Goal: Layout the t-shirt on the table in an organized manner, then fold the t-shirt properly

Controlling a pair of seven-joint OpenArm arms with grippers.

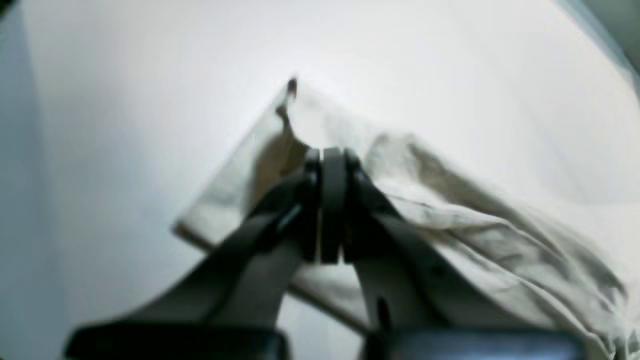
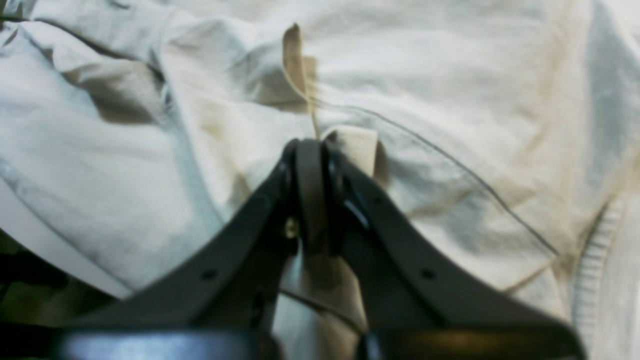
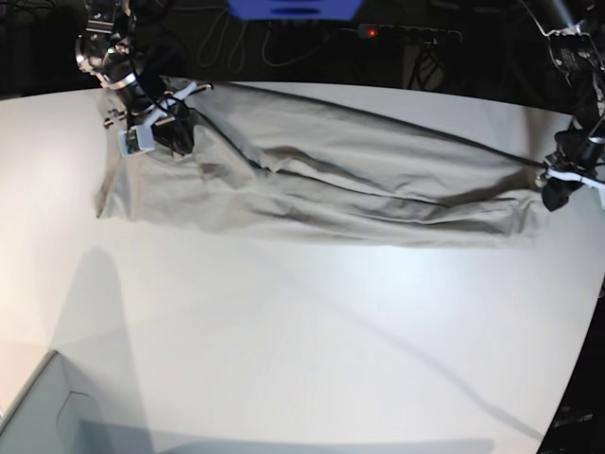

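Observation:
The beige-grey t-shirt (image 3: 331, 184) lies pulled out long and wrinkled across the far part of the white table (image 3: 302, 322). At the left end in the base view, my right gripper (image 3: 168, 138) is shut on a fold of the t-shirt (image 2: 450, 100); the right wrist view shows its jaws (image 2: 310, 146) pinched together on the cloth beside a seam. At the right end, my left gripper (image 3: 552, 189) is shut on the shirt's edge. In the left wrist view, the left gripper (image 1: 330, 156) holds the t-shirt (image 1: 475, 225) hem lifted a little above the table (image 1: 150, 100).
A pale box corner (image 3: 33, 411) sits at the near left of the table. Cables and a blue object (image 3: 293, 8) lie behind the far edge. The table's curved edge (image 3: 591, 331) runs close to my left arm on the right.

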